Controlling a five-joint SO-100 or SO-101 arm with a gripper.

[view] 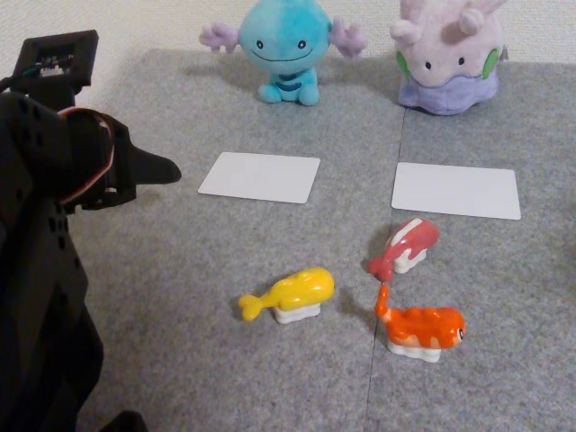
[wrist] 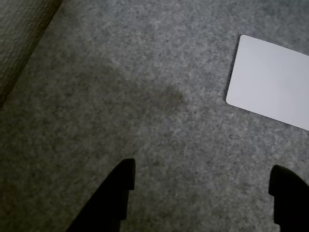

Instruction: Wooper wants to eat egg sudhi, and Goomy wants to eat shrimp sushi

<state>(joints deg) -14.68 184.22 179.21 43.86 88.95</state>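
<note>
Your hand [wrist: 203, 176] hangs part open, holding nothing, over grey mat [wrist: 120, 96] beside a white card [wrist: 270, 87]; egg sudhi [view: 292, 292] and shrimp sushi [view: 421, 328] untouched.

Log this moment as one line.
tool open, empty, over bare mat | egg sudhi, shrimp sushi untouched on mat | both white cards bare

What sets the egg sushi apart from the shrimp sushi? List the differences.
The egg sushi is plain yellow; the shrimp sushi is orange-red with lighter patches. In the fixed view the egg sushi's tail points left and lies low, while the shrimp sushi's thin tail turns upward. The egg sushi lies left of the mat seam, the shrimp sushi right of it. Both are glossy fish-shaped toys on white bases.
</note>
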